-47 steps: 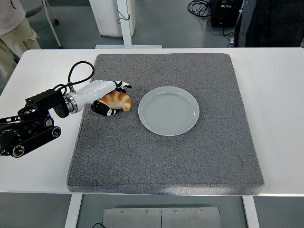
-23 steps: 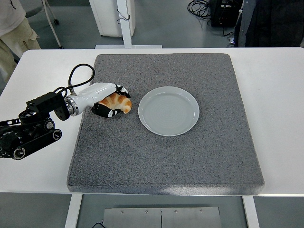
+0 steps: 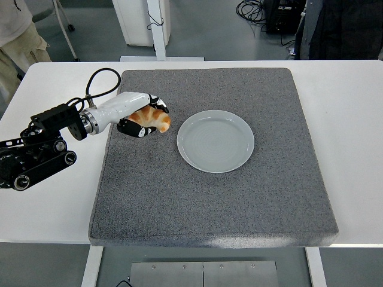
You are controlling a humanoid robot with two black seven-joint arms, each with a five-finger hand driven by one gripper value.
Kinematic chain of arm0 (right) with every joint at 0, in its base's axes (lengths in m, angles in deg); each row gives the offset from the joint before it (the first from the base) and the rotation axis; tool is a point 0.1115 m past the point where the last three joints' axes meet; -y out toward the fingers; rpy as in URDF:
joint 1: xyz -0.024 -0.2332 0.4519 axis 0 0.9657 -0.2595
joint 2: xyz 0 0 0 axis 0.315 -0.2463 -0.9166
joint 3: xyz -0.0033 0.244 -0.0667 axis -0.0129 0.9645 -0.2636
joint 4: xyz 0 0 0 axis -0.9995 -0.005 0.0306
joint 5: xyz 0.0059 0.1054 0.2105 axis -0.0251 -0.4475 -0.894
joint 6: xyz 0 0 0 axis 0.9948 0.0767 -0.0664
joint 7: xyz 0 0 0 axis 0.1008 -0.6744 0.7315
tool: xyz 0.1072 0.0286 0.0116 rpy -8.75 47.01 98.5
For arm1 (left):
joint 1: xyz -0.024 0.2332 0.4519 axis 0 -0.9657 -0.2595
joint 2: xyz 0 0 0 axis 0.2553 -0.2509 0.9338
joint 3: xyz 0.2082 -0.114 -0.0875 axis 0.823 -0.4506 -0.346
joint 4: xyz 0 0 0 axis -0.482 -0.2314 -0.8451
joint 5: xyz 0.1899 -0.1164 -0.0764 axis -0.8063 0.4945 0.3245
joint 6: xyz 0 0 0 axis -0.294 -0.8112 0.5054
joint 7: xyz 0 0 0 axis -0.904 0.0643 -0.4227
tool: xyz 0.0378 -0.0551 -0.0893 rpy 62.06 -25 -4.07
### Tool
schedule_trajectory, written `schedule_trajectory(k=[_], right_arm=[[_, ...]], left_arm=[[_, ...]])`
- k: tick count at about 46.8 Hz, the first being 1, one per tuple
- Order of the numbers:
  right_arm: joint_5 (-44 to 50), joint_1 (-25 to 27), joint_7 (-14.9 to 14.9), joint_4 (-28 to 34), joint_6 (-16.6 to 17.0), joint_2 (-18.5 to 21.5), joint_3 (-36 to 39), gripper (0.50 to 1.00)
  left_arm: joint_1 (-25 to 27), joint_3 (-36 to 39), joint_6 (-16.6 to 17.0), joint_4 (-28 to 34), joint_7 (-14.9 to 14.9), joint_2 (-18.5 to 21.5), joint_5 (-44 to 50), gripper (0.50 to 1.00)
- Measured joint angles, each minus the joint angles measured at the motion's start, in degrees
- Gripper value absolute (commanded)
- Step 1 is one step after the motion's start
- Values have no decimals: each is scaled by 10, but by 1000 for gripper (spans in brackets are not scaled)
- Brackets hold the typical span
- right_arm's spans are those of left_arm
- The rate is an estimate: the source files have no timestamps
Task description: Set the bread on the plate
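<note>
A golden-brown croissant (image 3: 154, 119) is held in my left hand (image 3: 143, 117), whose fingers are curled around it above and below. The hand and bread hang slightly above the grey mat (image 3: 209, 191), left of the plate. The pale grey-blue round plate (image 3: 215, 140) lies on the mat near its middle with nothing on it. A small gap separates the bread from the plate's left rim. My left arm comes in from the left edge over the white table (image 3: 48, 209). My right arm does not show.
The grey mat covers most of the white table. A person's trouser leg (image 3: 18, 42) shows at the top left, and dark equipment with cables (image 3: 281, 15) stands at the top right beyond the table.
My left hand closed on the croissant, lifted it a little off the mat and moved it slightly right toward the plate.
</note>
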Motion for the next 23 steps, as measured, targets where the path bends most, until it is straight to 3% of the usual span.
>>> schedule_trajectory(k=[23], right_arm=[[0, 0, 0, 0, 0, 0, 0, 1000]], left_arm=[[138, 5, -37, 0, 10, 13, 53, 500]])
